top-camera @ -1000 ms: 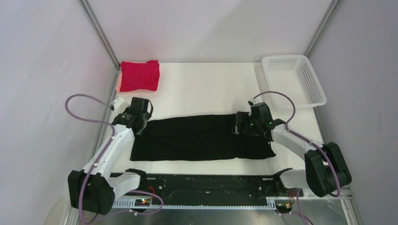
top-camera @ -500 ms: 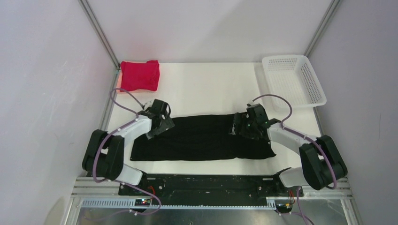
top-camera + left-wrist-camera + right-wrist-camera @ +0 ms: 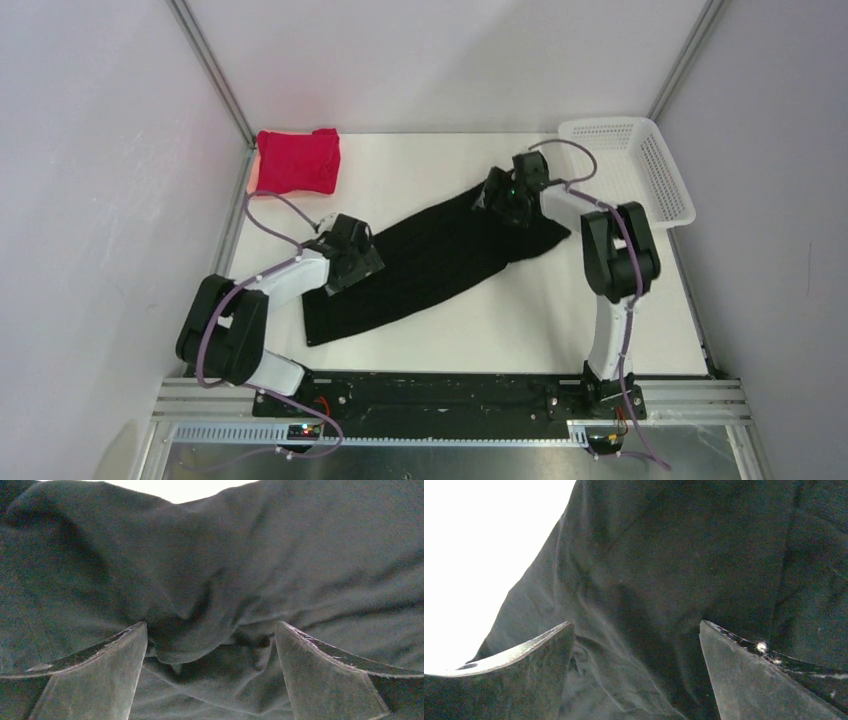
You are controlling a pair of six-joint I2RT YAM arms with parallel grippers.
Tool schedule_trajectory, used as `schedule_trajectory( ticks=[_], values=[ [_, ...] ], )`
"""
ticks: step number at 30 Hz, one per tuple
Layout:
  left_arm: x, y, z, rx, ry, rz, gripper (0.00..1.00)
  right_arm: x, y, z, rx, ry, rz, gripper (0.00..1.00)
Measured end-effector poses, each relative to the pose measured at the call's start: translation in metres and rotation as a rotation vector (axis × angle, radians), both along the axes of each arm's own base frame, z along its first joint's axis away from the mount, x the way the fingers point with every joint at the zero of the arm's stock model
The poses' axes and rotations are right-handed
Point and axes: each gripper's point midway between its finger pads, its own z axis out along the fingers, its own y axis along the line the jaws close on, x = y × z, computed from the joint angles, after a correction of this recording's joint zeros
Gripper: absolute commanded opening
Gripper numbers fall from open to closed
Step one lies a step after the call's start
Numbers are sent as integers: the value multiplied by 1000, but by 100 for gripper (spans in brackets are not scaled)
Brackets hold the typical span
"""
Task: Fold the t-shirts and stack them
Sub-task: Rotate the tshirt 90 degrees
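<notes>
The black t-shirt (image 3: 440, 255) lies as a long folded strip slanting from near left to far right across the white table. My left gripper (image 3: 352, 268) presses down on its near-left part, jaws wide open, with bunched black cloth (image 3: 250, 555) between and under the fingers (image 3: 100, 665). At the strip's far-right end, my right gripper (image 3: 503, 200) is also open, its fingers (image 3: 744, 675) spread on black cloth (image 3: 684, 555). The red t-shirt (image 3: 298, 162) sits folded in the far-left corner, away from both grippers.
A white mesh basket (image 3: 668, 180) stands at the far right, close behind the right arm's wrist. Booth walls and metal posts close in the table on the left, right and back. Bare white tabletop (image 3: 484, 540) shows beside the shirt's edge.
The black shirt has swung from lying level across the table to a slant, its right end carried toward the back. The right arm reached far forward; the left gripper shifted slightly right.
</notes>
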Motion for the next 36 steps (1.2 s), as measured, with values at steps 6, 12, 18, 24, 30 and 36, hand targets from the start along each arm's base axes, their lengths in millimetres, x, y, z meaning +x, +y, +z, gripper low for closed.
schedule_trajectory(
  ticks=[6,12,18,24,30,36],
  values=[
    [-3,-41,8,-106,-42,-31,100,85,15,5,36,-44,35,100],
    [-28,-88,8,-170,-72,-100,100,143,33,9,47,-69,124,100],
    [-91,-131,12,-258,-115,-218,100,153,45,9,80,-74,157,100],
    [-153,-143,18,-344,-119,-345,100,156,52,15,100,-82,148,100],
    [-192,-126,23,-331,-76,-459,100,164,53,25,109,-123,138,100],
    [-199,-112,40,-291,-102,-550,100,169,45,42,56,-184,164,100]
  ],
)
